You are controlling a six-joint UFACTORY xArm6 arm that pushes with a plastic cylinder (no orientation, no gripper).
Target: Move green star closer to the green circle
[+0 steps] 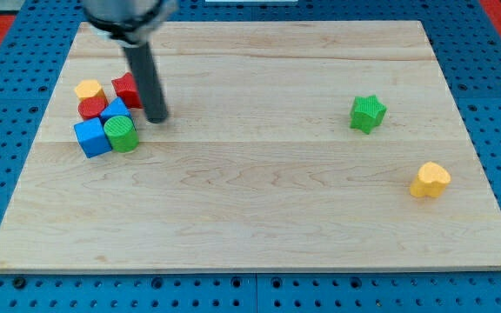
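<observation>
The green star (pixel 368 113) lies on the wooden board at the view's right, alone. The green circle (pixel 122 134) is a short green cylinder at the view's left, touching a blue cube (pixel 91 137). My tip (pixel 156 118) rests on the board just right of and slightly above the green circle, a small gap apart from it. The rod rises from the tip toward the view's top. The star is far to the right of the tip.
A cluster sits at the left: a yellow block (pixel 88 89), a red block (pixel 91 107), another red block (pixel 126 89) partly behind the rod, a small blue block (pixel 115 109). A yellow heart-like block (pixel 430 180) lies at the lower right. The board edge (pixel 250 265) runs along the bottom.
</observation>
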